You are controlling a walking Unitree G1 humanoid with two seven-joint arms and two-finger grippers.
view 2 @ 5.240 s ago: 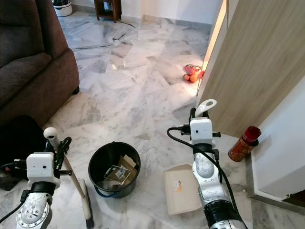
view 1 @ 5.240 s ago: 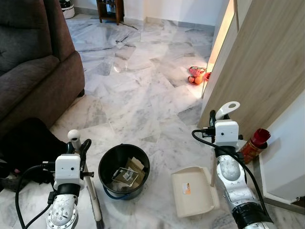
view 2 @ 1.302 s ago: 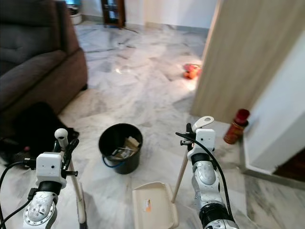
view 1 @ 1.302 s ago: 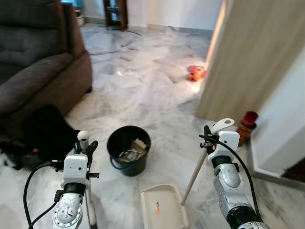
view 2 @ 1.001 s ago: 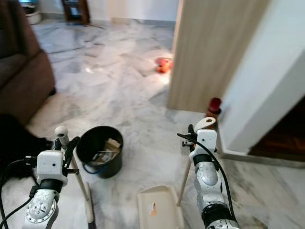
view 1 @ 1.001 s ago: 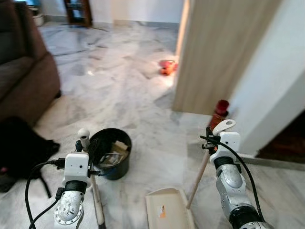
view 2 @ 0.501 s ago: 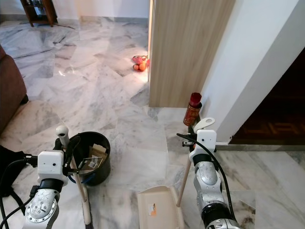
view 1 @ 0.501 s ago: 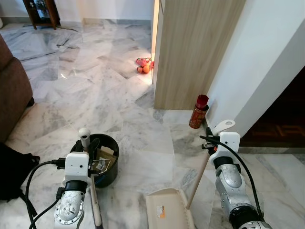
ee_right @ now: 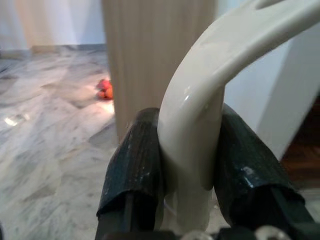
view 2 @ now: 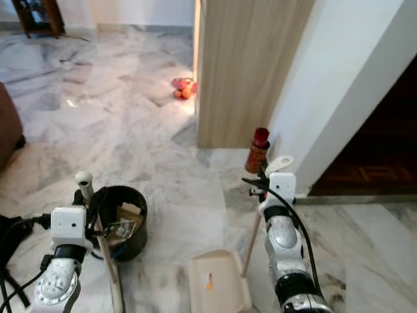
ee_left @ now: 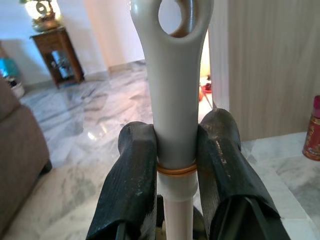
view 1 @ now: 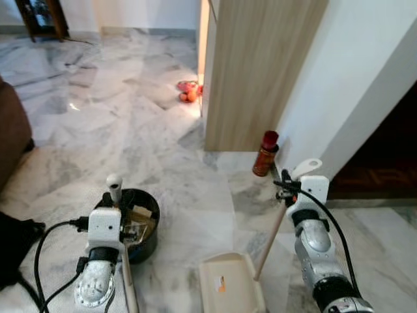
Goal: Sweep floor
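Note:
My left gripper (ee_left: 175,150) is shut on the white broom handle (ee_left: 172,100), whose pole (view 1: 126,274) runs down to the marble floor beside a black bin (view 1: 138,222). The bin holds swept paper scraps. My right gripper (ee_right: 187,150) is shut on the cream dustpan handle (ee_right: 200,105). Its wooden pole (view 1: 268,244) slants down to the cream dustpan (view 1: 229,290), which rests flat on the floor in front of me.
A red spray can (view 1: 264,153) stands by the corner of a wooden partition (view 1: 260,65). Small orange and red toys (view 1: 187,91) lie farther off near it. A dark doorway (view 1: 384,150) opens at right. A dark sofa edge (view 1: 10,137) and black bag (view 1: 13,248) sit at left.
The camera has turned right: the sofa has slid out at left and the partition, white wall and dark doorway have come in. Both grippers keep their grip.

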